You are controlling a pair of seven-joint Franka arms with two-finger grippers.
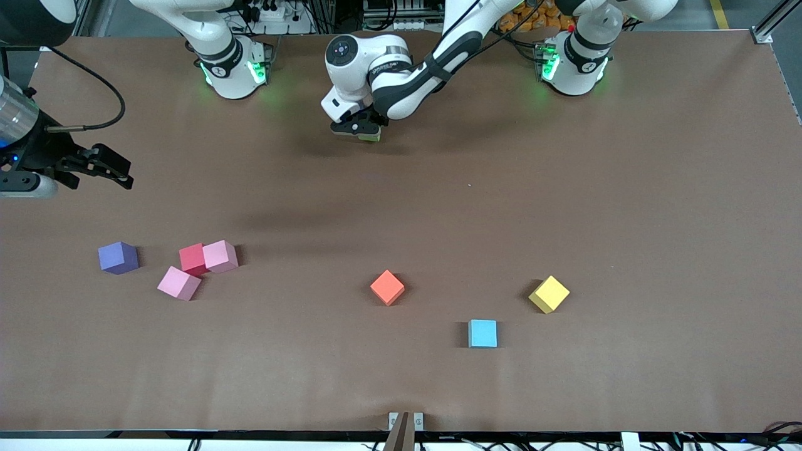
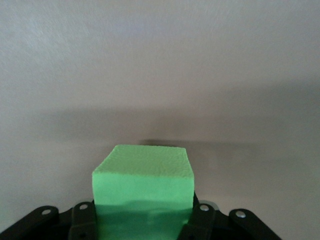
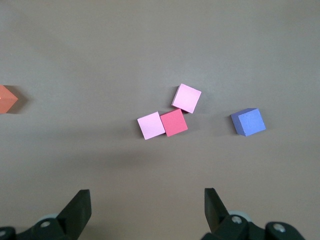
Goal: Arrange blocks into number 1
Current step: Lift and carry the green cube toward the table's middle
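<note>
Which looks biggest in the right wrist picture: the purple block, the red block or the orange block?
1. and 2. Purple block and red block: they look about alike, too close to rank.
3. Orange block: smallest as shown, but the picture's edge cuts it off, so its full size is unsure.

Open table (image 1: 401, 207) around the orange block (image 1: 387, 287); pink blocks (image 1: 220, 256) crowd the red block (image 1: 192, 259).
</note>
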